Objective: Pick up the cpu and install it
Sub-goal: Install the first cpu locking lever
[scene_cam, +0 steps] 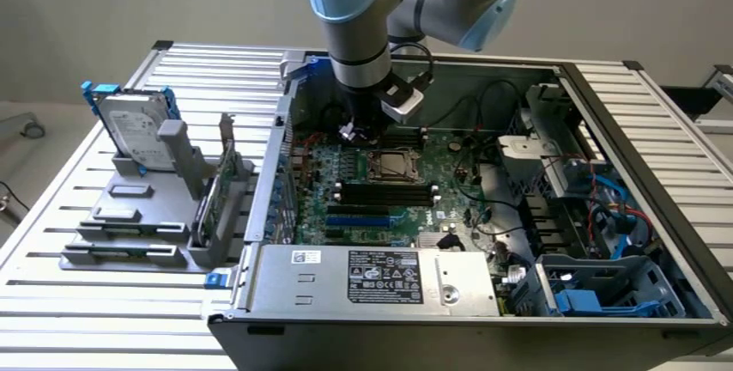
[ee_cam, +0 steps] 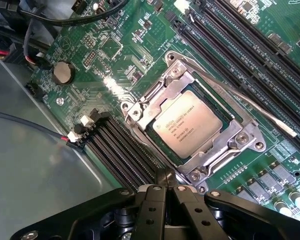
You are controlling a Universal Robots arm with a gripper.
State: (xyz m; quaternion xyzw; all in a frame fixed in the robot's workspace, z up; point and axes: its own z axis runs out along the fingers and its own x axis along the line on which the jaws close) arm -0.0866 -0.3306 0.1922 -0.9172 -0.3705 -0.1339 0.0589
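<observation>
Claw (ee_cam: 165,181): clenched, the two fingers pressed together with nothing gripped between them. In the wrist view the fingertips (ee_cam: 162,176) stood just beside one corner of the socket frame (ee_cam: 240,141), apart from the cpu (ee_cam: 189,123).

The cpu lay flat inside the socket frame on the green motherboard (ee_cam: 115,50), with its printed metal top fully exposed. The frame bordered its edges, and a thin metal lever (ee_cam: 250,107) ran along one side of the socket.

In the exterior view the claw (scene_cam: 355,133) hung inside the open computer case (scene_cam: 641,113), low over the board. It was just to the exterior view's left of the cpu (scene_cam: 393,165) and not touching it.

Surroundings: banks of black memory slots (ee_cam: 121,156) flanked the socket on two sides. A coin cell battery (ee_cam: 63,73) sat farther off on the board. A black cable (ee_cam: 20,122) crossed the grey case wall beside the slots. Black cables (scene_cam: 464,106) looped inside the case close to the arm (scene_cam: 355,10). A power supply (scene_cam: 366,276) occupied the near edge of the case. A hard drive (scene_cam: 136,135) stood upright in a holder on the slatted worktop (scene_cam: 103,302), well apart from the case interior.
</observation>
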